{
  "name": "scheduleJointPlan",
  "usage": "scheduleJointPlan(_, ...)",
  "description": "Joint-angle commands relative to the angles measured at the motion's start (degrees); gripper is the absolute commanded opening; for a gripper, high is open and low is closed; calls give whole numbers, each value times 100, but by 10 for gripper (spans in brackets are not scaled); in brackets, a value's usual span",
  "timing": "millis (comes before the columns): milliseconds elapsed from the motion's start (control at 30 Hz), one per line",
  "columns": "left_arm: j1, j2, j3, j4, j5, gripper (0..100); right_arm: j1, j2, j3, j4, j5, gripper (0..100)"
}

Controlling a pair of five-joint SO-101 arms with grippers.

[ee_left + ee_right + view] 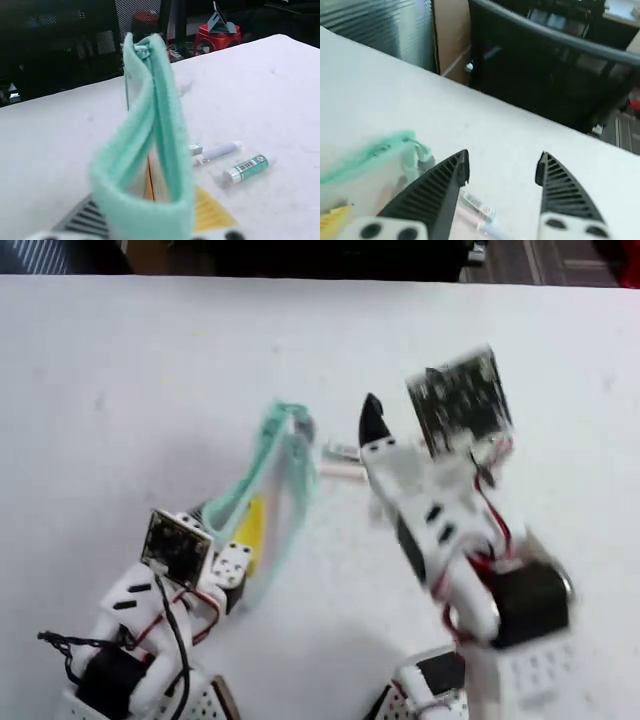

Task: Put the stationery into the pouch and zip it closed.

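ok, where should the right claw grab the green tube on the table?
Mid-barrel of the green tube, from straight above, right claw spanning its width: it lies flat on the table, long sides seemingly free, the grey pen just apart.

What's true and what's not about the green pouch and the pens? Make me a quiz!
1. The pouch is green. True.
2. The right gripper is shut. False: it is open and holds nothing.
3. The pen and tube are in the pouch. False: they lie on the table beside it.
4. A yellow thing is in the pouch. True.
5. The left gripper holds the pouch. True.
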Motion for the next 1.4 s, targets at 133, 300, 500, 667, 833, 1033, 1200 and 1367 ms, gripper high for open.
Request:
scheduleJointPlan(133, -936, -66, -264, -466, 9, 22, 391, 1226, -9, 312, 70, 205)
scheduleJointPlan(300, -1262, -66, -246, -580, 18, 22, 391, 2018, -9, 426, 123, 205)
scheduleJointPlan(500, -1244, -66, -246, -571, 18, 22, 382, 2738, 0, 426, 1407, 204)
scheduleJointPlan(667, -1244, -66, -246, -563, 18, 22, 382, 3160, 0, 426, 1565, 204)
scheduleJointPlan(833, -1235, -66, -211, -571, 18, 22, 356, 3477, 396, 374, 1785, 143)
scheduleJointPlan(1033, -1235, -66, 62, -897, 18, 22, 567, 3521, 1240, -321, 2092, 149)
scheduleJointPlan(1200, -1235, -66, 88, -941, 18, 22, 831, 3565, 1363, -549, 2092, 159)
scheduleJointPlan(1367, -1235, -66, 88, -941, 18, 22, 796, 3565, 1371, -514, 2101, 159)
